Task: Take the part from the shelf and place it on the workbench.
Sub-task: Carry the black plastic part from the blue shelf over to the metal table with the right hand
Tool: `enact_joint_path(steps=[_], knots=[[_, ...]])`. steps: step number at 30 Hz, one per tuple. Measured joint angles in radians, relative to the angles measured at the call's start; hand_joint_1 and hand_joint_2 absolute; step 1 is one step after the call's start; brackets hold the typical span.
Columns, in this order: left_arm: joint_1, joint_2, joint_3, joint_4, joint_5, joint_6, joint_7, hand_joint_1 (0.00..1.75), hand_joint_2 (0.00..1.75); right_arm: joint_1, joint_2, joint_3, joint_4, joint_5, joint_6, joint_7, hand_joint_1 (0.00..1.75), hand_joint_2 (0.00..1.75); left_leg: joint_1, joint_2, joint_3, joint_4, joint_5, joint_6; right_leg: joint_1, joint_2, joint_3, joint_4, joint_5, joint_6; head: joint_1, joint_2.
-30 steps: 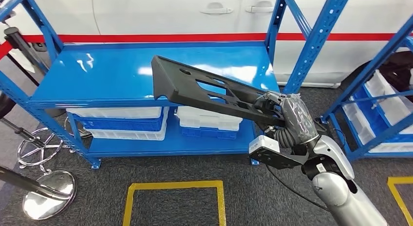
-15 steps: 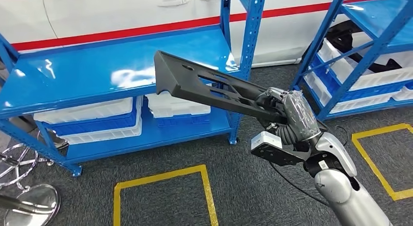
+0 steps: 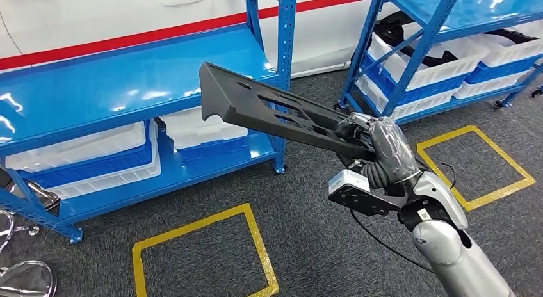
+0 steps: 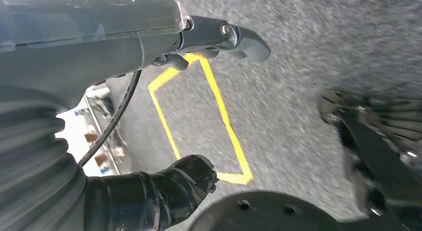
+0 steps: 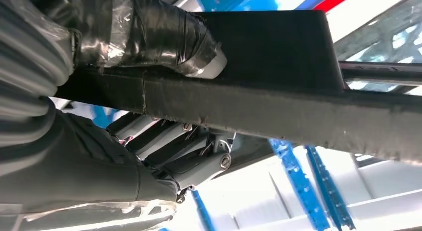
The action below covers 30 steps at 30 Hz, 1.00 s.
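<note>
The part (image 3: 262, 108) is a long black plastic panel with slotted cut-outs. My right hand (image 3: 378, 150) grips it at one end and holds it up in the air, its far end pointing left over the front edge of the blue shelf (image 3: 128, 79). In the right wrist view the part's dark edge (image 5: 278, 106) runs across the picture, with the wrapped thumb (image 5: 164, 37) pressed on one side of it and the fingers (image 5: 174, 146) under the other. My left hand (image 4: 99, 47) hangs over the grey floor, its fingers apart and nothing in it.
White and blue bins (image 3: 83, 159) sit on the shelf's lower level. A second blue rack (image 3: 448, 28) with bins stands at the right. Yellow taped squares (image 3: 198, 252) (image 3: 477, 166) mark the grey carpet. A white car body (image 3: 96, 22) stands behind the shelves.
The whole picture has slid left, so the camera has turned right; the second rack and a second yellow square have come further into view. The part stays held in my right hand.
</note>
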Motion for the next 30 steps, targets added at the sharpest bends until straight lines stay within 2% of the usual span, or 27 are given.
enact_joint_path(steps=[1, 2, 3, 4, 5, 6, 7, 8, 9, 10, 11, 12, 13, 14, 16, 17, 18, 19, 20, 21, 22, 24, 25, 27, 28, 29, 30], knots=[[0.001, 0.0, -0.001, 0.0, 0.0, -0.001, -0.001, 0.0, 1.75, -0.003, 0.0, 0.0, 0.001, -0.001, 0.002, 0.001, 1.75, 1.75, -0.001, 0.014, -0.014, 0.0, 0.01, 0.003, -0.002, -0.02, -0.015, 0.063, -0.055, 0.003, 0.001, 0.0], [0.002, 0.0, -0.002, 0.0, 0.001, -0.002, -0.001, 0.0, 1.75, -0.004, 0.001, 0.0, 0.003, -0.002, 0.004, 0.002, 1.75, 1.75, -0.002, 0.029, -0.03, 0.003, 0.02, 0.003, -0.005, -0.031, -0.027, 0.132, -0.095, 0.008, 0.001, 0.0], [0.003, 0.0, -0.003, 0.0, 0.001, -0.002, -0.001, 0.0, 1.75, -0.004, 0.001, 0.0, 0.005, -0.004, 0.006, 0.004, 1.75, 1.75, -0.002, 0.044, -0.046, 0.008, 0.029, 0.001, -0.008, -0.036, -0.03, 0.188, -0.106, 0.013, 0.001, 0.0], [0.004, 0.0, -0.004, 0.001, 0.001, -0.003, -0.002, 0.0, 1.75, -0.004, 0.001, 0.0, 0.007, -0.006, 0.009, 0.005, 1.75, 1.75, -0.003, 0.059, -0.064, 0.014, 0.037, -0.001, -0.011, -0.039, -0.021, 0.218, -0.093, 0.018, 0.001, 0.0], [0.004, 0.0, -0.004, 0.001, 0.001, -0.003, -0.002, 0.0, 1.75, -0.005, 0.001, 0.0, 0.009, -0.007, 0.011, 0.006, 1.75, 1.75, -0.002, 0.073, -0.083, 0.023, 0.044, -0.004, -0.014, -0.043, 0.005, 0.214, -0.066, 0.022, 0.001, 0.0], [0.004, 0.0, -0.005, 0.001, 0.001, -0.004, -0.002, 0.0, 1.75, -0.006, 0.002, 0.0, 0.011, -0.009, 0.013, 0.007, 1.75, 1.75, -0.002, 0.084, -0.1, 0.032, 0.049, -0.008, -0.017, -0.054, 0.049, 0.174, -0.041, 0.025, 0.001, 0.0], [0.003, 0.001, -0.006, 0.001, 0.001, -0.004, -0.002, 0.0, 1.75, -0.008, 0.002, 0.0, 0.012, -0.01, 0.016, 0.008, 1.75, 1.75, -0.002, 0.094, -0.115, 0.041, 0.054, -0.012, -0.017, -0.075, 0.107, 0.106, -0.043, 0.025, 0.001, 0.0], [0.003, 0.001, -0.007, 0.001, 0.002, -0.005, -0.002, 0.0, 1.75, -0.01, 0.004, 0.0, 0.012, -0.01, 0.019, 0.009, 1.75, 1.75, -0.002, 0.103, -0.124, 0.049, 0.058, -0.017, -0.012, -0.094, 0.161, 0.033, -0.057, 0.021, 0.0, 0.0], [0.002, 0.001, -0.008, 0.002, 0.003, -0.006, -0.002, 0.0, 1.75, -0.013, 0.006, 0.0, 0.012, -0.01, 0.02, 0.009, 1.75, 1.75, -0.002, 0.112, -0.128, 0.054, 0.063, -0.023, -0.007, -0.108, 0.198, -0.022, -0.074, 0.013, 0.0, 0.0], [0.002, 0.001, -0.008, 0.002, 0.005, -0.006, -0.003, 0.0, 1.75, -0.017, 0.007, 0.001, 0.013, -0.011, 0.022, 0.009, 1.75, 1.75, -0.002, 0.121, -0.129, 0.055, 0.069, -0.029, 0.0, -0.114, 0.218, -0.058, -0.089, 0.005, 0.0, 0.0], [0.001, 0.001, -0.008, 0.002, 0.008, -0.007, -0.003, 0.0, 1.75, -0.02, 0.008, 0.001, 0.013, -0.012, 0.023, 0.009, 1.75, 1.75, -0.001, 0.13, -0.127, 0.053, 0.077, -0.035, 0.005, -0.107, 0.218, -0.069, -0.085, -0.005, 0.0, 0.0], [-0.001, 0.001, -0.008, 0.002, 0.011, -0.008, -0.003, 0.0, 1.75, -0.023, 0.008, 0.001, 0.014, -0.014, 0.024, 0.01, 1.75, 1.75, 0.001, 0.129, -0.128, 0.051, 0.08, -0.043, 0.004, -0.099, 0.21, -0.073, -0.074, -0.014, 0.001, 0.0], [-0.002, 0.0, -0.008, 0.002, 0.012, -0.008, -0.004, 0.0, 1.75, -0.028, 0.009, 0.001, 0.015, -0.015, 0.025, 0.01, 1.75, 1.75, 0.003, 0.113, -0.132, 0.056, 0.07, -0.05, 0.002, -0.092, 0.202, -0.079, -0.064, -0.024, 0.002, 0.0], [-0.002, 0.0, -0.008, 0.003, 0.014, -0.008, -0.004, 0.0, 1.75, -0.031, 0.011, 0.001, 0.017, -0.016, 0.027, 0.011, 1.75, 1.75, 0.005, 0.087, -0.141, 0.076, 0.04, -0.056, -0.001, -0.084, 0.191, -0.084, -0.05, -0.034, 0.001, 0.0], [0.001, 0.0, -0.009, 0.003, 0.014, -0.01, -0.004, 0.0, 1.75, -0.039, 0.015, 0.001, 0.021, -0.019, 0.032, 0.013, 1.75, 1.75, 0.007, 0.032, -0.167, 0.171, -0.06, -0.062, -0.003, -0.066, 0.164, -0.088, -0.024, -0.048, 0.001, 0.0], [0.003, 0.0, -0.009, 0.004, 0.014, -0.011, -0.004, 0.0, 1.75, -0.041, 0.018, 0.002, 0.023, -0.021, 0.035, 0.014, 1.75, 1.75, 0.007, 0.022, -0.18, 0.235, -0.105, -0.062, -0.001, -0.055, 0.149, -0.087, -0.011, -0.05, 0.001, 0.0], [0.004, 0.0, -0.009, 0.004, 0.014, -0.011, -0.004, 0.0, 1.75, -0.042, 0.019, 0.002, 0.025, -0.022, 0.038, 0.014, 1.75, 1.75, 0.007, 0.018, -0.187, 0.291, -0.129, -0.062, 0.0, -0.042, 0.134, -0.085, 0.001, -0.05, 0.001, 0.0], [0.005, 0.0, -0.009, 0.005, 0.014, -0.01, -0.004, 0.0, 1.75, -0.042, 0.02, 0.002, 0.027, -0.023, 0.041, 0.014, 1.75, 1.75, 0.008, 0.017, -0.183, 0.322, -0.129, -0.061, 0.0, -0.03, 0.117, -0.083, 0.014, -0.048, 0.001, 0.0], [0.005, 0.0, -0.009, 0.005, 0.014, -0.01, -0.005, 0.0, 1.75, -0.042, 0.021, 0.002, 0.029, -0.024, 0.042, 0.014, 1.75, 1.75, 0.008, 0.015, -0.163, 0.32, -0.109, -0.059, -0.001, -0.017, 0.1, -0.081, 0.027, -0.045, 0.001, 0.0], [0.004, 0.0, -0.009, 0.005, 0.014, -0.01, -0.006, 0.0, 1.75, -0.042, 0.022, 0.002, 0.031, -0.025, 0.043, 0.014, 1.75, 1.75, 0.009, 0.009, -0.126, 0.28, -0.08, -0.057, -0.001, -0.004, 0.083, -0.079, 0.039, -0.042, 0.001, 0.0], [0.004, 0.0, -0.009, 0.005, 0.014, -0.01, -0.006, 0.0, 1.75, -0.043, 0.022, 0.002, 0.031, -0.026, 0.043, 0.015, 1.75, 1.75, 0.01, -0.008, -0.077, 0.213, -0.059, -0.053, -0.003, 0.007, 0.068, -0.076, 0.05, -0.037, 0.001, 0.0], [0.004, 0.0, -0.009, 0.005, 0.014, -0.01, -0.006, 0.0, 1.75, -0.044, 0.023, 0.002, 0.032, -0.026, 0.043, 0.015, 1.75, 1.75, 0.011, -0.052, 0.013, 0.074, -0.055, -0.047, -0.002, 0.027, 0.046, -0.07, 0.07, -0.027, 0.001, 0.0], [0.004, 0.0, -0.01, 0.005, 0.014, -0.01, -0.007, 0.0, 1.75, -0.045, 0.023, 0.002, 0.032, -0.026, 0.043, 0.015, 1.75, 1.75, 0.01, -0.065, 0.033, 0.037, -0.063, -0.046, -0.002, 0.036, 0.04, -0.07, 0.081, -0.021, 0.001, 0.0], [0.002, 0.0, -0.01, 0.005, 0.014, -0.01, -0.007, 0.0, 1.75, -0.046, 0.024, 0.002, 0.033, -0.026, 0.043, 0.015, 1.75, 1.75, 0.01, -0.054, 0.034, 0.021, -0.06, -0.04, -0.002, 0.054, 0.033, -0.077, 0.103, -0.008, 0.002, 0.0], [0.0, 0.0, -0.01, 0.005, 0.014, -0.01, -0.007, 0.0, 1.75, -0.047, 0.024, 0.002, 0.033, -0.027, 0.043, 0.015, 1.75, 1.75, 0.01, -0.04, 0.028, 0.02, -0.05, -0.034, -0.002, 0.05, 0.028, -0.075, 0.1, -0.003, 0.002, 0.0], [-0.002, 0.0, -0.01, 0.005, 0.014, -0.011, -0.007, 0.0, 1.75, -0.048, 0.024, 0.002, 0.034, -0.027, 0.044, 0.015, 1.75, 1.75, 0.01, -0.025, 0.02, 0.019, -0.04, -0.026, -0.002, 0.034, 0.02, -0.059, 0.079, 0.002, 0.003, 0.0], [-0.002, 0.0, -0.01, 0.005, 0.014, -0.011, -0.007, 0.0, 1.75, -0.049, 0.024, 0.002, 0.035, -0.027, 0.044, 0.015, 1.75, 1.75, 0.011, -0.01, 0.009, 0.017, -0.029, -0.017, -0.002, 0.01, 0.008, -0.025, 0.037, 0.006, 0.004, 0.0]])
